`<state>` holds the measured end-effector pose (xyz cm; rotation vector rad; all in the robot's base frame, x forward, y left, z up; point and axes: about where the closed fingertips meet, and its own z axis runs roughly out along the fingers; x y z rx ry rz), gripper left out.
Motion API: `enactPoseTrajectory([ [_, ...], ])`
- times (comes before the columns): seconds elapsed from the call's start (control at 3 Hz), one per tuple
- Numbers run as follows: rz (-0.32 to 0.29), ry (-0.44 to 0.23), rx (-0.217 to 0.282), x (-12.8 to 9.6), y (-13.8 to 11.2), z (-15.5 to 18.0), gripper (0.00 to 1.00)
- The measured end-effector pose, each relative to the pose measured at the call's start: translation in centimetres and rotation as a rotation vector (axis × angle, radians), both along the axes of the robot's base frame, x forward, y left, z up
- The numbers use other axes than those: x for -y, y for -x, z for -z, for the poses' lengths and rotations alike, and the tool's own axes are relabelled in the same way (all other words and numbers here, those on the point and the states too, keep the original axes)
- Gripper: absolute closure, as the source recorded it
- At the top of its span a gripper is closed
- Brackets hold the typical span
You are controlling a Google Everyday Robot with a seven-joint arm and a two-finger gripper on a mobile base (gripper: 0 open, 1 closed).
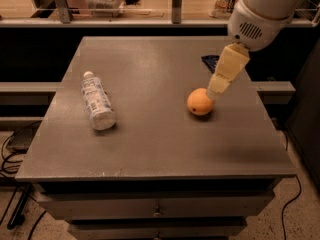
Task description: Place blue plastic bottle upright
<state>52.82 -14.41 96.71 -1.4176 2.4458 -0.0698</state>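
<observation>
The blue plastic bottle [97, 101] lies on its side on the left part of the grey table [150, 139], white cap pointing to the far side, label facing up. My gripper [216, 92] hangs from the white arm at the upper right, its cream-coloured tip just above the right side of the orange [200, 102], far to the right of the bottle. Nothing is seen in the gripper.
A dark blue snack-bar wrapper [209, 61] lies behind the gripper, partly hidden by it. A shelf with containers runs along the back. Cables lie on the floor at the left and right of the table.
</observation>
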Motion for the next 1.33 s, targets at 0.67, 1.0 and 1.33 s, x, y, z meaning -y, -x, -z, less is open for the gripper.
enactPoseTrajectory([
  [0.67, 0.062, -0.228, -0.070, -7.1, -2.0, 0.9, 0.00],
  [1.0, 0.045, -0.299, -0.108, -10.9, -3.2, 1.3, 0.00],
  [1.33, 0.015, -0.323, -0.129, -15.0, -5.0, 1.7, 0.00],
])
